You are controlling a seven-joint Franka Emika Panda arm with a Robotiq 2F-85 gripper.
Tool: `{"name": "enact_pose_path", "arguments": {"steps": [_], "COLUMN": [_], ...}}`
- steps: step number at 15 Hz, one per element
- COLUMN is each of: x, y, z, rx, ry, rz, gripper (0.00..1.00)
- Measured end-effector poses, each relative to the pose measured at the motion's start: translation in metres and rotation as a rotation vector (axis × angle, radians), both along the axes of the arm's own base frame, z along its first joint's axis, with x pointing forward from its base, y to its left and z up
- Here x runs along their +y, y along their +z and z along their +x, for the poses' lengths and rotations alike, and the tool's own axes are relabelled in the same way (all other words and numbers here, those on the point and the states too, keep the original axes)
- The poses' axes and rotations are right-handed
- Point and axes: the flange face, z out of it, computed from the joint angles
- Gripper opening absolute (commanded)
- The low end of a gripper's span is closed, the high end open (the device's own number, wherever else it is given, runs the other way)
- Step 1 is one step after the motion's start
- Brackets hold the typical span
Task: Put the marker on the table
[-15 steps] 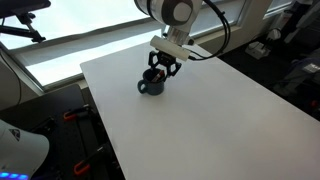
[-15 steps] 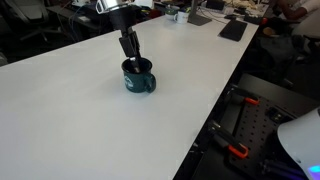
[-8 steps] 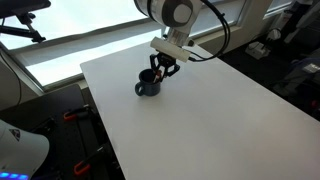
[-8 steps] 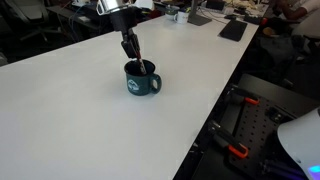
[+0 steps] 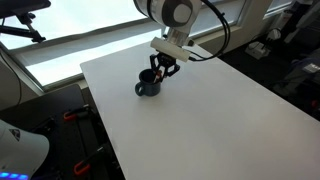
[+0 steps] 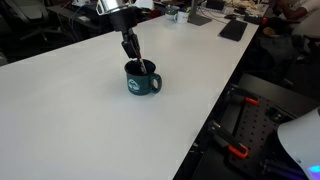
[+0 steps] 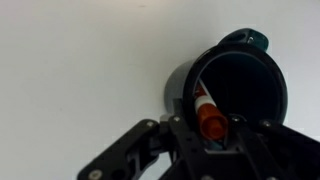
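Pincer [image 7: 212,132] drawn nearly closed on marker [image 7: 204,105] top. Marker leans inside mug [image 7: 245,40], mug on desk [image 7: 80,70]. Risks: slanted lift drags marker against mug rim, tipping mug; shallow grip lets marker drop back into mug.

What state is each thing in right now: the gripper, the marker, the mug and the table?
gripper: shut on the marker, right over the mug's mouth.
marker: leaning inside the mug, its top end clamped, not yet lifted out.
mug: upright on the table, marker inside it.
table: white top, carrying the mug.
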Motion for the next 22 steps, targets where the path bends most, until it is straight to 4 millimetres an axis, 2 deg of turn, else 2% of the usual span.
{"name": "enact_pose_path", "arguments": {"steps": [8, 15, 22], "x": [0.008, 0.028, 0.052], "y": [0.0, 0.003, 0.021], "z": [-0.001, 0.005, 0.005], "rx": [-0.004, -0.073, -0.157], "ry": [0.048, 0.13, 0.146], "rz": [-0.024, -0.059, -0.105], "gripper": [0.08, 0.08, 0.08]}}
